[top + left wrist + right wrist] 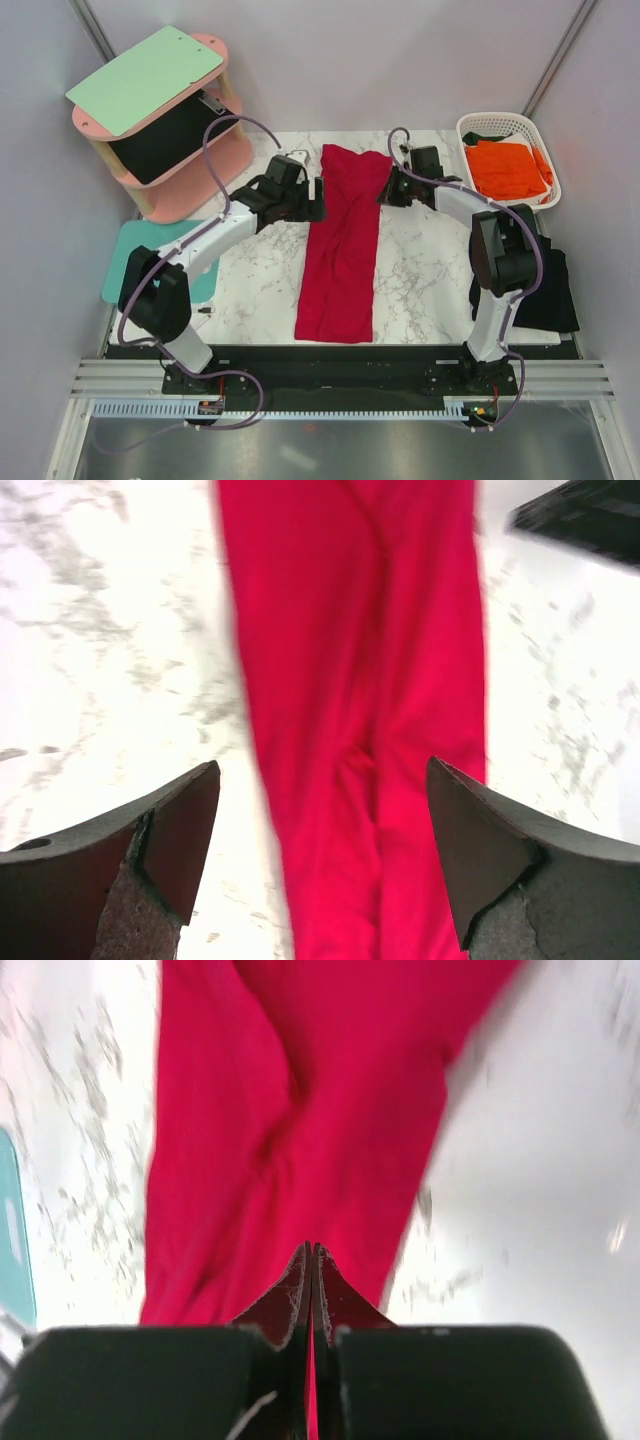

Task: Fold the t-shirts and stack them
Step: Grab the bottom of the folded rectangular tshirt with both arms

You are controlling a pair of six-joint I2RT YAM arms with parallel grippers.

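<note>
A crimson red t-shirt (340,250) lies as a long narrow strip down the middle of the marble table. It also shows in the left wrist view (350,630) and the right wrist view (300,1080). My left gripper (320,197) is open at the strip's upper left edge, its jaws (322,765) wide apart above the cloth and empty. My right gripper (382,190) is at the upper right edge, shut (312,1248), with nothing between its pads. An orange t-shirt (505,168) lies in a basket. A black t-shirt (548,290) hangs over the table's right edge.
A white basket (480,122) stands at the back right. A pink shelf unit (215,170) with a mint-green board (145,78) on top stands at the back left. A teal mat (125,265) lies at the left edge.
</note>
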